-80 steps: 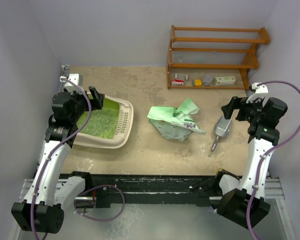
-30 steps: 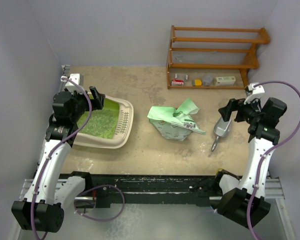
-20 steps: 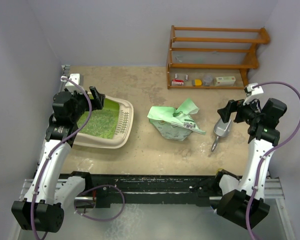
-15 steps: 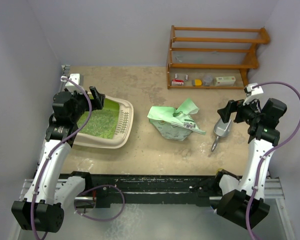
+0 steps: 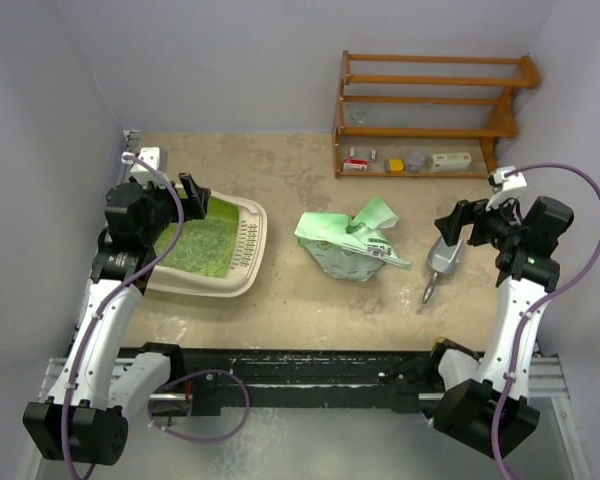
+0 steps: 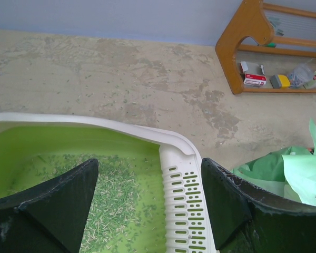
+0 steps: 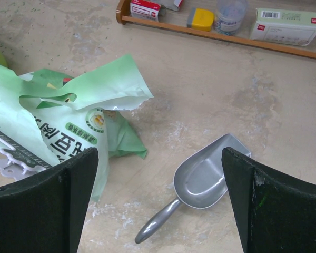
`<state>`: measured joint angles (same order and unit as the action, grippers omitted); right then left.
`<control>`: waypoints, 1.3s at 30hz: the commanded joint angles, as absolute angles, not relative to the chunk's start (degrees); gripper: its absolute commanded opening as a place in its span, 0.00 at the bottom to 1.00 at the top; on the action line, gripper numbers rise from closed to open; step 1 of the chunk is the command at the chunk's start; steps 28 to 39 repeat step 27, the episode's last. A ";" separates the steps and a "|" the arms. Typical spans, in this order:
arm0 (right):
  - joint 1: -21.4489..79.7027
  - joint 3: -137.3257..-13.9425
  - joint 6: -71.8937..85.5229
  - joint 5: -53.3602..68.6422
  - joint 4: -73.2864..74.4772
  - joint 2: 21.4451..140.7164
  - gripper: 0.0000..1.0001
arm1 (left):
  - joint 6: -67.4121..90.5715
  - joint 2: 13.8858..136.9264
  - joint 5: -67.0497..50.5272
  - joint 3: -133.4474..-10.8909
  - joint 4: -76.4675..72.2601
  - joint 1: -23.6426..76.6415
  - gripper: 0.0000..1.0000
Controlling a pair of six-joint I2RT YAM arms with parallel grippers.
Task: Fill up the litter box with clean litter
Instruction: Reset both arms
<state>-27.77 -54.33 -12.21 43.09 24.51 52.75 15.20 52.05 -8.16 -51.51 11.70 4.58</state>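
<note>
Hovering spread and empty over the metal scoop (image 7: 205, 176) at the bench's 3 o'clock, the right tool (image 7: 160, 158) is too high to knock its thin handle aside on closing, while the litter box (image 6: 95, 122) at 9 o'clock, beneath the spread left tool (image 6: 150, 174), holds only sparse clean litter (image 6: 116, 211).

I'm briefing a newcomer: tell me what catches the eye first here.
The litter box at the left, bright green inside with a thin scatter of litter, stands out most. Mid-table sits the crumpled green bag, with a metal scoop lying to its right.
</note>
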 commanded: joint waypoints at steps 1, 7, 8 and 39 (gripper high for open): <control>-27.77 -56.51 -11.87 44.47 23.96 51.83 1.00 | 14.50 50.92 -9.05 -51.92 10.11 4.37 0.75; -27.77 -56.36 -10.63 44.37 23.10 51.93 1.00 | 14.59 50.99 -9.13 -51.87 10.11 4.39 0.75; -27.77 -56.34 -10.50 44.38 23.04 51.94 1.00 | 14.52 50.99 -9.14 -51.86 10.11 4.39 0.75; -27.77 -55.51 -8.22 41.02 20.16 51.06 1.00 | 14.67 51.24 -9.16 -51.85 10.09 4.39 0.75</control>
